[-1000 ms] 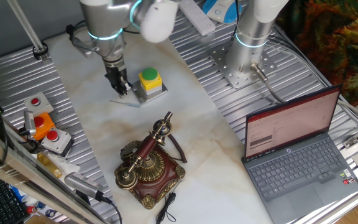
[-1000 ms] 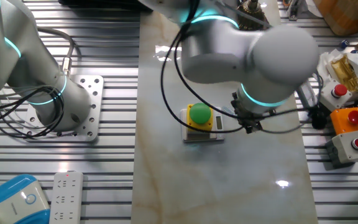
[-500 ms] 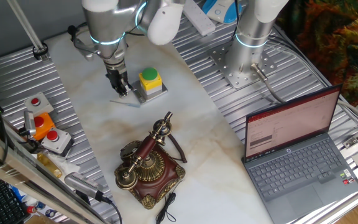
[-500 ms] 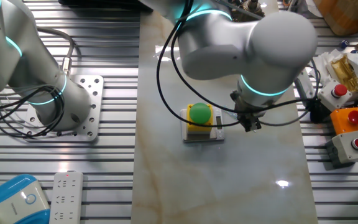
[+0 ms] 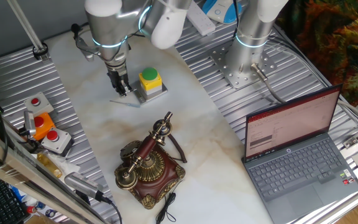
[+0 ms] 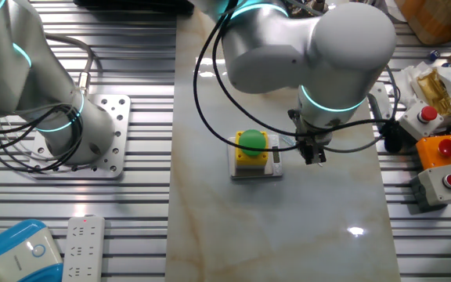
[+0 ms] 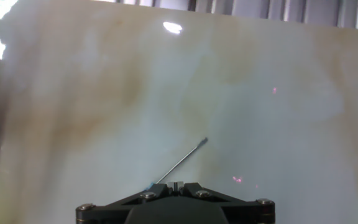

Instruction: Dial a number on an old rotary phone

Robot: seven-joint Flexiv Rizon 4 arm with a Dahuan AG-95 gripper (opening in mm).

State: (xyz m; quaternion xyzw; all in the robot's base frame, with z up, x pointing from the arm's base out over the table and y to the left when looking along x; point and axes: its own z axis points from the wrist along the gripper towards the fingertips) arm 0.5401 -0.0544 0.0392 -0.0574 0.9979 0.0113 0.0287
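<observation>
Hovering with our clenched gripper (image 5: 123, 91) empty beside the yellow button box (image 5: 150, 84), we judge dialing unstarted; next we must cross the tabletop (image 5: 197, 134) to the rotary phone (image 5: 148, 165).

The surface (image 5: 185, 118) looks like polished marble, pale and glossy (lamp glare bounces off it), with ribbed bare metal panels (image 5: 30, 81) on both sides. The old rotary phone (image 5: 146, 167) is shiny brass over dark varnished wood. The arm's shell (image 6: 319, 47) is smooth satin grey, and the pincer (image 5: 122, 90) is matt black.
</observation>
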